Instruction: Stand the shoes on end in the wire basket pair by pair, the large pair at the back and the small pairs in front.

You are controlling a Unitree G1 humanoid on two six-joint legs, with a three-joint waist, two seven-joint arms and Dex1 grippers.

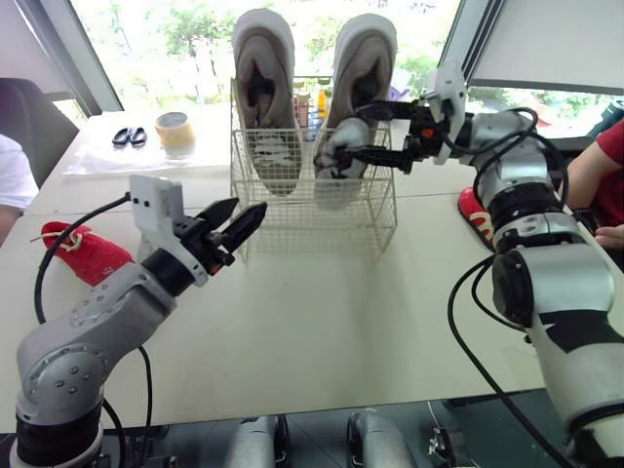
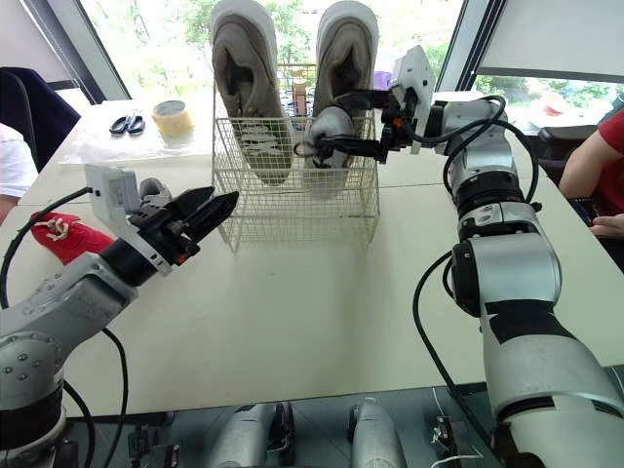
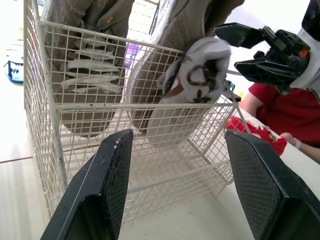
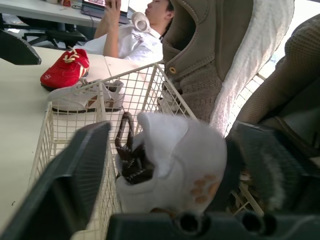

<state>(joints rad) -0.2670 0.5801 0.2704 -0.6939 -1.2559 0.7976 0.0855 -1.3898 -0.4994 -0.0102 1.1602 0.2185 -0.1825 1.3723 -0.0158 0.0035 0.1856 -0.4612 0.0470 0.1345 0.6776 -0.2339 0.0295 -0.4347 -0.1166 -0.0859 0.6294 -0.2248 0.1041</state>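
Two large grey shoes (image 1: 263,88) stand at the wire basket's (image 1: 292,219) back. Right gripper (image 1: 349,132) releases small white shoe (image 3: 200,70) at the front. Judged light and soft; grip the heel. Left gripper (image 1: 249,210) fingers apart.

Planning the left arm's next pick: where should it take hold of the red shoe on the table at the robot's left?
Probably grip the red shoe across its sides at mid-length, from above: it sits on its sole, laces up, near the open left gripper.
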